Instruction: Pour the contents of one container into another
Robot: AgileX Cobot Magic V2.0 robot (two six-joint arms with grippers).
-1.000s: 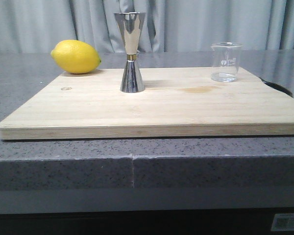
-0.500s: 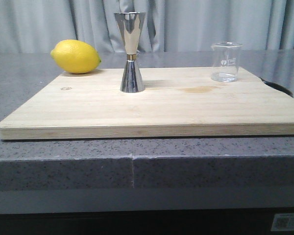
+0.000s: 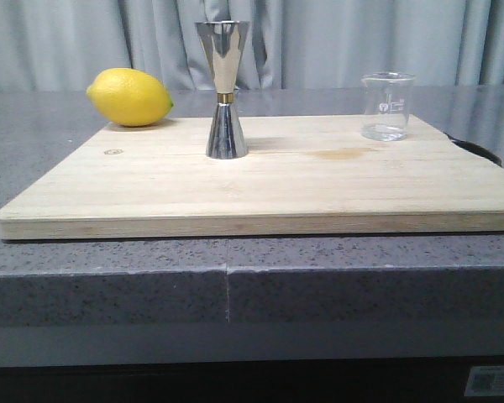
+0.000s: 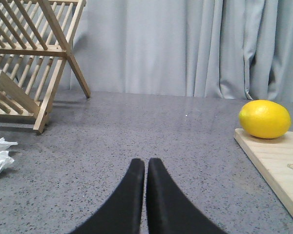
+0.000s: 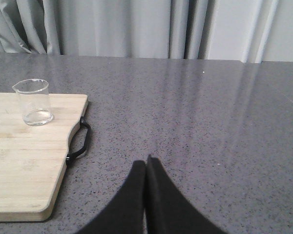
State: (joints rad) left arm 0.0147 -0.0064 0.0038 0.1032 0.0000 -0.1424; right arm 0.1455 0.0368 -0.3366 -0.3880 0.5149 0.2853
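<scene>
Two claws, left claw (image 4: 145,168) and right claw (image 5: 146,165), you see pressed closed, empty; beaker (image 3: 387,106) and jigger (image 3: 224,89) upright, well apart on cutting board (image 3: 260,180).

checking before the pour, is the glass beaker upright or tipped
Upright. The beaker stands on its base on the wooden board, rim level and lip on top; the right wrist view shows the same.

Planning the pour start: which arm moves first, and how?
Probably the right gripper: open its shut jaws and reach toward the glass beaker, which stands upright and untouched on the cutting board near its right edge. The jigger stands mid-board; the left gripper, also shut, sits off the board beyond the lemon.
</scene>
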